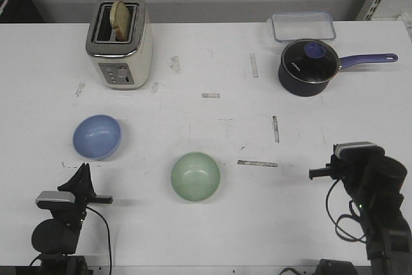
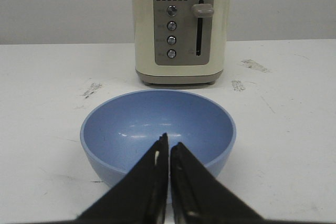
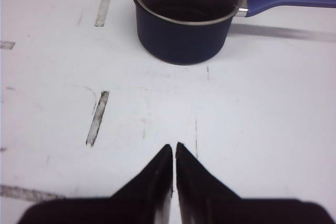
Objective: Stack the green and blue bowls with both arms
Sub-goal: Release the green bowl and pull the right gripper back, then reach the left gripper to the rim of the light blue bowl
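Note:
The periwinkle blue bowl (image 1: 97,136) sits upright on the white table at the left. It is in the middle of the left wrist view (image 2: 157,124). The pale mint green bowl (image 1: 195,176) sits upright near the middle front. My left gripper (image 1: 82,173) is shut and empty, just short of the blue bowl's near rim; its jaws stand together in the left wrist view (image 2: 169,145). My right gripper (image 1: 320,173) is shut and empty at the front right, well to the right of the green bowl; in the right wrist view (image 3: 174,149) it hangs over bare table.
A cream toaster (image 1: 120,41) with bread in it stands at the back left, behind the blue bowl (image 2: 180,27). A dark navy saucepan (image 1: 309,66) with a glass lid and a clear lidded box (image 1: 302,26) stand at the back right.

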